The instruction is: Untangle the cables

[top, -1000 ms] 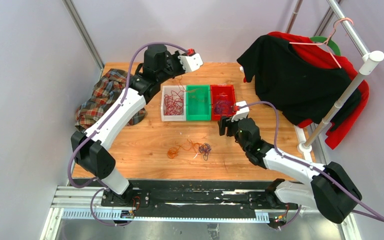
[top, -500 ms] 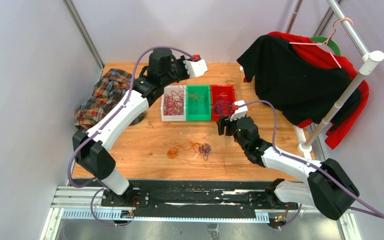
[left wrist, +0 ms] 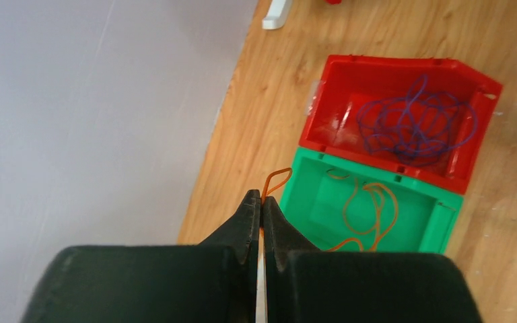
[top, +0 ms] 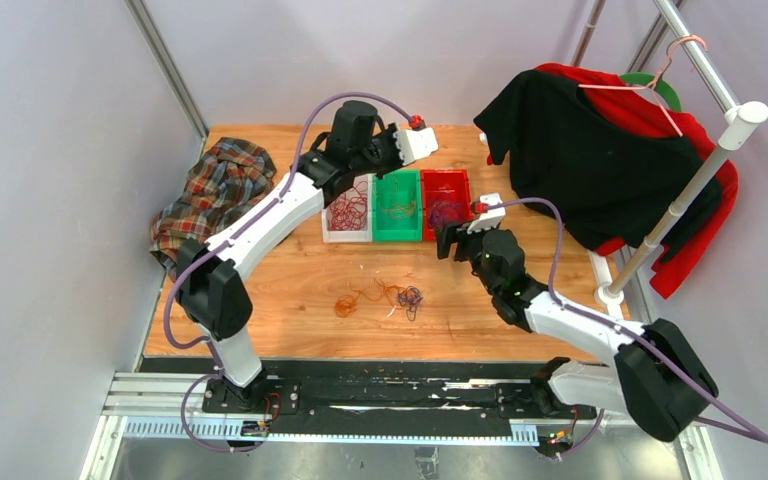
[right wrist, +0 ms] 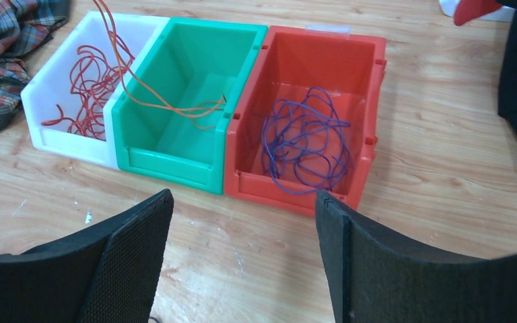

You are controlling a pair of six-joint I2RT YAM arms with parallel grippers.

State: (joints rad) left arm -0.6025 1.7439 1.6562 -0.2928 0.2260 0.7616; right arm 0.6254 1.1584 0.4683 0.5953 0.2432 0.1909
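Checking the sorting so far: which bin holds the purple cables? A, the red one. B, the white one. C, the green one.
A: the purple cables lie coiled inside the red bin, as both wrist views show.

Three bins [top: 397, 234] stand abreast on the counter [top: 290, 280]. Before them lie loose cables [top: 385, 296], to their left a cloth [top: 210, 195].

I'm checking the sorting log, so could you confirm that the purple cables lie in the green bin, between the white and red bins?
Not quite: the purple cables lie in the red bin, as the right wrist view shows. The green bin, between the white bin and the red one, holds an orange cable.
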